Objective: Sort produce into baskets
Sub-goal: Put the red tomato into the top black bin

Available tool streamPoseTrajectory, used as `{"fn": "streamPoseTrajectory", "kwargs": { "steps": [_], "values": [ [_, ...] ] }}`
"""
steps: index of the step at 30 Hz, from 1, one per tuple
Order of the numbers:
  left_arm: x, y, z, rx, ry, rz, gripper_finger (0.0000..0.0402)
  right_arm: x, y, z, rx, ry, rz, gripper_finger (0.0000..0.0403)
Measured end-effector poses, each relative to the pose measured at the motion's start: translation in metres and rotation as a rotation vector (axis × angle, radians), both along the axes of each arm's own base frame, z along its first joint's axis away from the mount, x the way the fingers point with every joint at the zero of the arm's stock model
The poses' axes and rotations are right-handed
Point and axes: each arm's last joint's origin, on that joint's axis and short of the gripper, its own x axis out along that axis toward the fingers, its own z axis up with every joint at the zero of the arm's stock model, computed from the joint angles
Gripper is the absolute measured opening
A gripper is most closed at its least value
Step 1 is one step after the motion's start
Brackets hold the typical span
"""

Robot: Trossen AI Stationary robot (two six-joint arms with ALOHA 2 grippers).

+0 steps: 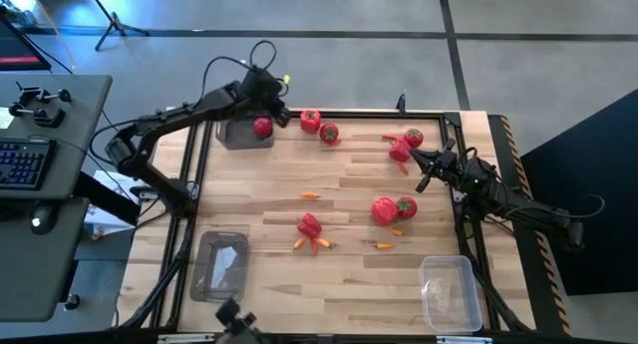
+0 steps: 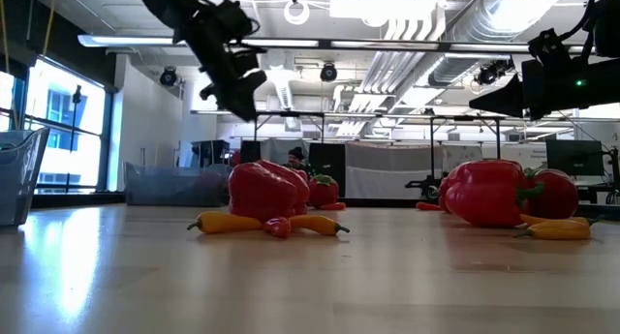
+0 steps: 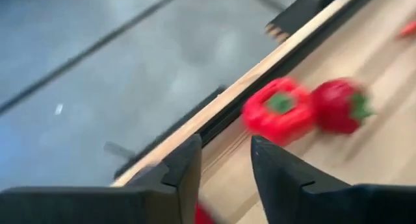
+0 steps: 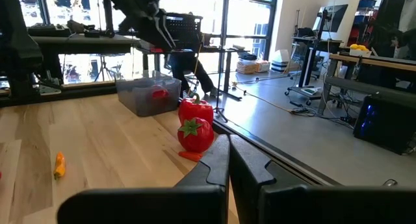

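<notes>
Dark fingers of the left gripper (image 1: 280,113) stand slightly apart and empty beside the far clear tub (image 1: 239,134), where one red fruit (image 1: 262,128) sits; likely just dropped there. A pepper and a tomato wait nearby. The right gripper (image 1: 423,170) idles clenched among other produce (image 1: 393,209).

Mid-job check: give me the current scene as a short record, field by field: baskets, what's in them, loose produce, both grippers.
baskets: three clear tubs; far-left tub, near-left tub, near-right tub
sorted: one round red fruit in the far-left tub; nothing seen in the others
loose produce: two red pieces at the far edge, a cluster far right, a pepper and a tomato near right, a pepper with small orange pieces at centre
left gripper: above the far-left tub, fingers apart, holding nothing
right gripper: shut, empty, beside the far-right cluster
</notes>
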Motion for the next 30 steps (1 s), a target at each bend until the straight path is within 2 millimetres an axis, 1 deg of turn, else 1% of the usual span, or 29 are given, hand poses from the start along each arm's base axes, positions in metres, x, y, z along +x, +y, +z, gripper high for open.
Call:
{"fn": "streamPoseTrajectory", "kwargs": {
  "steps": [2,6,11,16,21,30],
  "values": [
    [0.009,-0.01,-0.003,0.047,-0.049,-0.05,0.0096,0.0,0.0,0.0,0.0,0.0,0.0,0.0],
    [0.023,-0.029,-0.019,0.082,-0.172,-0.167,0.0065,0.0,0.0,0.0,0.0,0.0,0.0,0.0],
    [0.031,-0.052,-0.042,0.114,-0.277,-0.268,0.0032,0.0,0.0,0.0,-0.009,0.007,0.0,0.0],
    [0.031,-0.073,-0.064,0.145,-0.335,-0.329,0.0008,0.0,0.0,0.0,-0.112,0.081,0.0,0.0],
    [0.028,-0.09,-0.079,0.174,-0.377,-0.387,0.0001,0.0,0.0,0.0,-0.113,0.082,0.0,0.0],
    [0.019,-0.103,-0.096,0.154,-0.435,-0.54,0.0,0.0,0.0,0.0,-0.11,0.079,0.0,0.0]
  ]
}}
